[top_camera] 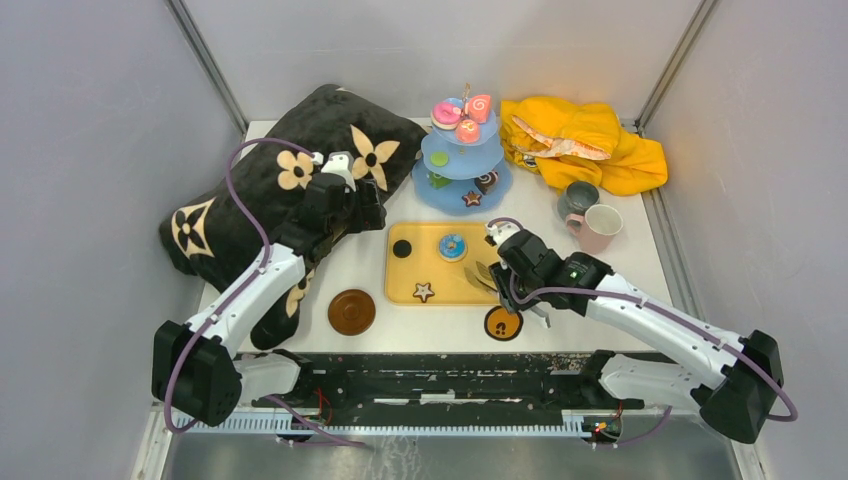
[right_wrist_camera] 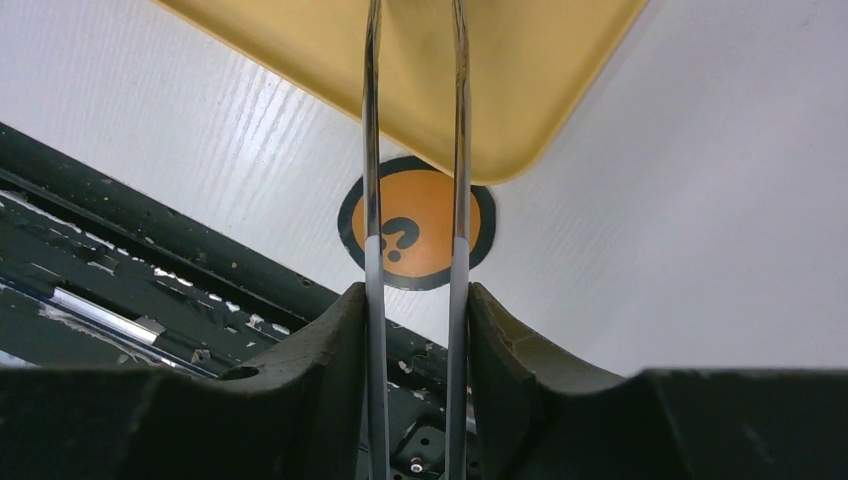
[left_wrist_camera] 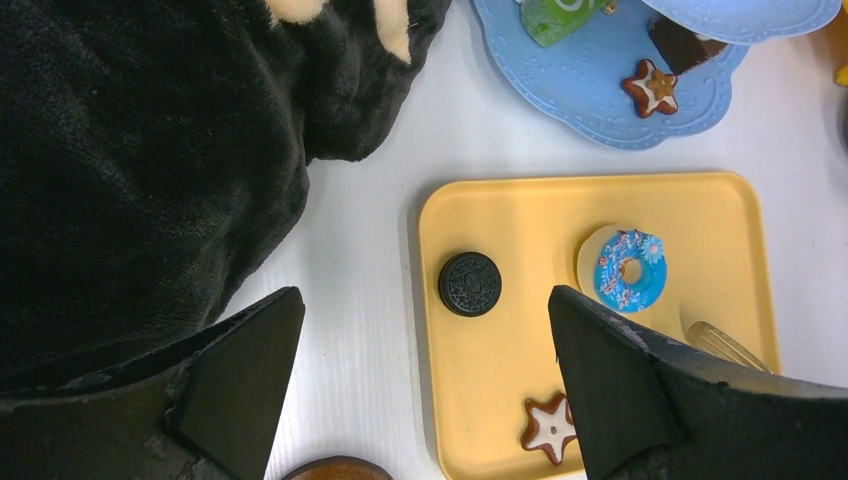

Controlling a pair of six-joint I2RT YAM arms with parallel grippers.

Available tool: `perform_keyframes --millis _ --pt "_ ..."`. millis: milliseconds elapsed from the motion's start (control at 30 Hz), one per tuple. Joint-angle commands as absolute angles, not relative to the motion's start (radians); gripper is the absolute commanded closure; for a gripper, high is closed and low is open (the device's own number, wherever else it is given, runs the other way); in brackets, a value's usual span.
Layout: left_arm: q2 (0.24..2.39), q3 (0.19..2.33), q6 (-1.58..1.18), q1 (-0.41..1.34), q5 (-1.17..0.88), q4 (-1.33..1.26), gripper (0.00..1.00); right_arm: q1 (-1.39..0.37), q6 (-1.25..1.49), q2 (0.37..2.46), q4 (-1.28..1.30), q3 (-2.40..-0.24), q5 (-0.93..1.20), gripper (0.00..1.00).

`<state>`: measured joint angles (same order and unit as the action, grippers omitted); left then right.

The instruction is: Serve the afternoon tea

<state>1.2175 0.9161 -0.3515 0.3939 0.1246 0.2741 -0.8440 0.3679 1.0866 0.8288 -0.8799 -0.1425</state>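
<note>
R gripper point(right_wrist_camera: 410, 300): fingers pinch metal tongs point(right_wrist_camera: 372, 150), both blades between pads, blades apart. Tongs' long axis approx 10–4 o'clock in top view, tips toward 10, over right edge of yellow tray point(top_camera: 445, 280).

L gripper point(left_wrist_camera: 425, 300): fingers spread wide, nothing between; at tray's 9–10, beside black cushion point(top_camera: 250, 200).

On tray: dark round biscuit point(left_wrist_camera: 470, 284) at 10, blue doughnut point(left_wrist_camera: 622, 270) at 12–1, star biscuit point(left_wrist_camera: 548, 428) at 7.

Three-tier stand point(top_camera: 450, 198) w/ sweets at tray's 12. Grey mug point(top_camera: 577, 198), pink cup point(top_camera: 603, 228) at 2. Brown coaster point(top_camera: 352, 312) at 8, orange coaster point(top_camera: 503, 323) at 5.
</note>
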Motion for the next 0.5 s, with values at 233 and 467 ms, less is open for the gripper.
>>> perform_keyframes --millis 233,467 --pt "1.213 0.923 -0.387 0.39 0.13 0.231 0.0 -0.845 0.345 1.154 0.686 -0.904 -0.146 0.55" --pt "1.211 0.92 -0.387 0.389 0.137 0.232 0.0 -0.845 0.327 1.195 0.644 -0.917 -0.153 0.52"
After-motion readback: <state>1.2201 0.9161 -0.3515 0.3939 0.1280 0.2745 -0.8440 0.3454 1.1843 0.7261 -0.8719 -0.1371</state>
